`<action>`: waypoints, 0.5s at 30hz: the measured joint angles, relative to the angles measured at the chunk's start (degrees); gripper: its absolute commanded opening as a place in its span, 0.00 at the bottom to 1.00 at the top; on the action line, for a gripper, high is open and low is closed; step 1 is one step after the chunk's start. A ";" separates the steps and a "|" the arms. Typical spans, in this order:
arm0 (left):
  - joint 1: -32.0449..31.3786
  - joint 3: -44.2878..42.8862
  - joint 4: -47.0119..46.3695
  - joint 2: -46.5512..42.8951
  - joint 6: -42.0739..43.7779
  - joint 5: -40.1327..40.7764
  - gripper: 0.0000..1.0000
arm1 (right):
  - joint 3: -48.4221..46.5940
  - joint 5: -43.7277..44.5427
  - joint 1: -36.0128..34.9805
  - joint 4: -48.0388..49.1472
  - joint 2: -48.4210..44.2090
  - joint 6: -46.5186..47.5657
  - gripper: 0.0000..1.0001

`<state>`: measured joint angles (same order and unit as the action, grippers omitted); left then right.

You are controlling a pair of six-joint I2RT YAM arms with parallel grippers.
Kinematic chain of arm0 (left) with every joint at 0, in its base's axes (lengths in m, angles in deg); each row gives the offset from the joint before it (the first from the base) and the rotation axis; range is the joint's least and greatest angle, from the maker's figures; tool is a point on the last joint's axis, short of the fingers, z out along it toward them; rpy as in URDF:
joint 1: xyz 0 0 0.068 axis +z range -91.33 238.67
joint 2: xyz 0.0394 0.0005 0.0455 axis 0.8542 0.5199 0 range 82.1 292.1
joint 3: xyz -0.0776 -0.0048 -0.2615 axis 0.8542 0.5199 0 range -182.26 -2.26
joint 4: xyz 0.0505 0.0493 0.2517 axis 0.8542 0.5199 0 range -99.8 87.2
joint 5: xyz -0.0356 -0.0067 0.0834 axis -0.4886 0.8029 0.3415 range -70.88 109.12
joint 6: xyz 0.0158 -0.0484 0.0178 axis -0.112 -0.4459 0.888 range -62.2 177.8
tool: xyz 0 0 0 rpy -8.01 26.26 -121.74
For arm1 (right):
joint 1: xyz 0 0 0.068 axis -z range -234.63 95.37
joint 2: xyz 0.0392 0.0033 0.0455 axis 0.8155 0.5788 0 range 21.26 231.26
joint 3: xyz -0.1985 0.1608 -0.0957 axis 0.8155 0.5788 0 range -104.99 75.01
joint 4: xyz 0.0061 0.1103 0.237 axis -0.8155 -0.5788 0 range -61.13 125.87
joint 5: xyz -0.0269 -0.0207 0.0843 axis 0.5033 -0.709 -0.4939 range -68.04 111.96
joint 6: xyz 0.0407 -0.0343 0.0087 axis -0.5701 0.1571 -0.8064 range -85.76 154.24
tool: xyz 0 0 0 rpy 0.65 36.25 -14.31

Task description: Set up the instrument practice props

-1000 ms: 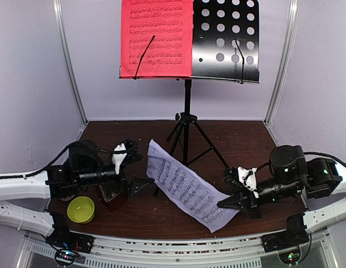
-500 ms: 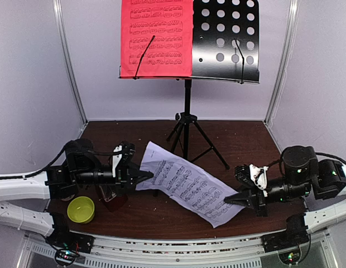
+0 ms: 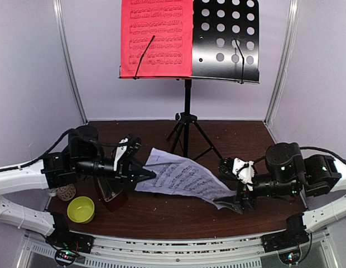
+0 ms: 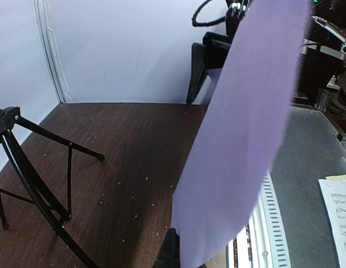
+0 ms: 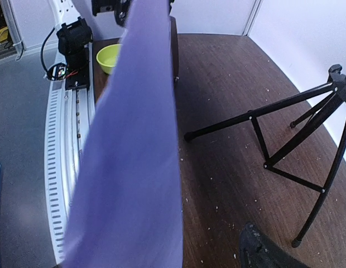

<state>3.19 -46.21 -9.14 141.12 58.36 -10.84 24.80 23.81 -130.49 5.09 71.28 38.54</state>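
The black music stand point(image 3: 226, 39) rises at the back, with the red music sheet point(image 3: 156, 39) on the left half of its perforated desk. The white music sheet point(image 3: 181, 178) hangs low over the table between my arms. My left gripper point(image 3: 149, 174) is shut on its left edge, and in the left wrist view the sheet point(image 4: 240, 139) stands up from the pinch. My right gripper point(image 3: 233, 187) is open at the sheet's right corner; one finger point(image 5: 259, 251) shows apart from the sheet point(image 5: 134, 167). The dark-red metronome point(image 3: 110, 192) sits partly hidden under my left arm.
A lime-green bowl point(image 3: 81, 209) sits at the near left, with a patterned mug point(image 3: 64, 192) just behind it. The stand's tripod legs point(image 3: 187, 142) spread over the middle of the table, close behind the sheet. White walls enclose the table on the left, back and right.
My left gripper shut on the white sheet's left edge and holds it up. My right gripper opened and let go of the right corner. The sheet now hangs flatter and sags.
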 measured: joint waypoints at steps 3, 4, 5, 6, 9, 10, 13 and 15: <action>-0.74 -3.80 4.42 2.86 0.94 -0.85 0.00 | -5.62 1.90 -0.04 -0.81 4.83 1.05 0.70; -1.09 -5.05 5.90 3.85 1.33 -1.03 0.00 | -7.52 2.51 -0.04 -1.16 6.32 1.57 0.69; -1.44 -6.19 7.28 4.76 1.64 -1.16 0.00 | -9.03 2.99 -0.07 -1.46 7.50 1.99 0.69; -1.77 -7.34 8.66 5.73 2.01 -1.29 0.00 | -10.36 3.41 -0.09 -1.84 8.50 2.51 0.67; -2.34 -10.19 12.46 8.07 3.15 -1.68 0.00 | -14.62 4.63 -0.37 -3.74 11.74 4.13 0.71; -2.38 -11.10 13.79 8.70 3.61 -1.86 0.00 | -15.74 4.92 -0.42 -4.28 12.70 4.48 0.75; -2.49 -12.63 16.46 9.64 4.81 -2.03 0.00 | -17.86 6.29 -0.59 -6.56 14.95 5.84 0.86; -2.49 -12.87 17.64 9.60 5.53 -2.01 0.00 | -18.01 7.02 -0.63 -7.98 15.63 5.97 0.88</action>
<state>0.70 -59.08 8.50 150.72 63.89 -12.85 6.79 30.83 -131.12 -2.89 86.91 44.51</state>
